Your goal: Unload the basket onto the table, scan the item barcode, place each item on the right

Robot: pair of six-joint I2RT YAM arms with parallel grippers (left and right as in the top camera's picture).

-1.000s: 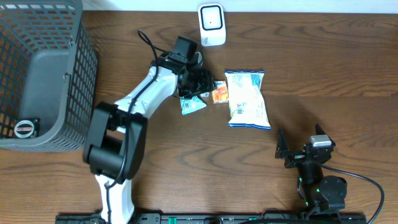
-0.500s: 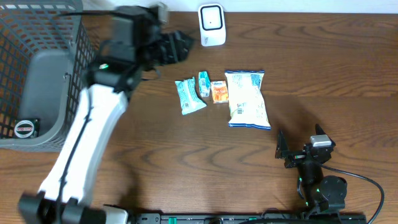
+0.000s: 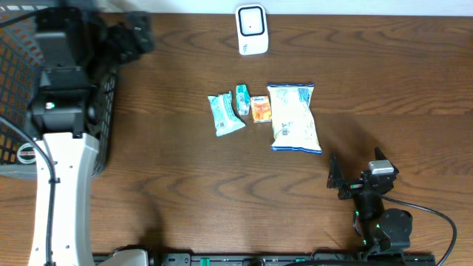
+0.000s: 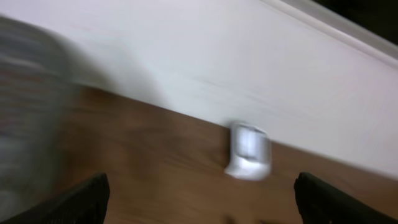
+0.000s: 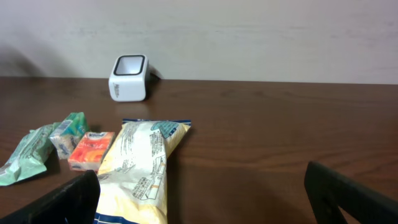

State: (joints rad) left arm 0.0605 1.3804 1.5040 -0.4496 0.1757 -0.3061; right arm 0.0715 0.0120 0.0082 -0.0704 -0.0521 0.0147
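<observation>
The white barcode scanner (image 3: 251, 29) stands at the back edge of the table, blurred in the left wrist view (image 4: 249, 151) and sharp in the right wrist view (image 5: 129, 77). Mid-table lie a teal packet (image 3: 224, 114), a small teal packet (image 3: 242, 99), an orange packet (image 3: 260, 108) and a large pale snack bag (image 3: 293, 117). My left gripper (image 3: 137, 41) is high at the back left by the basket's corner, open and empty (image 4: 202, 199). My right gripper (image 3: 357, 171) rests at the front right, open and empty (image 5: 202, 193), facing the bag (image 5: 140, 171).
A grey mesh basket (image 3: 15, 96) fills the left side, partly hidden by my left arm; a small round item (image 3: 28, 153) lies inside it. A pale wall runs behind the table's back edge.
My left arm has swung from the packets at mid-table up and back to the left, over the basket's corner, and its jaws have opened wider. The right arm has not moved.
</observation>
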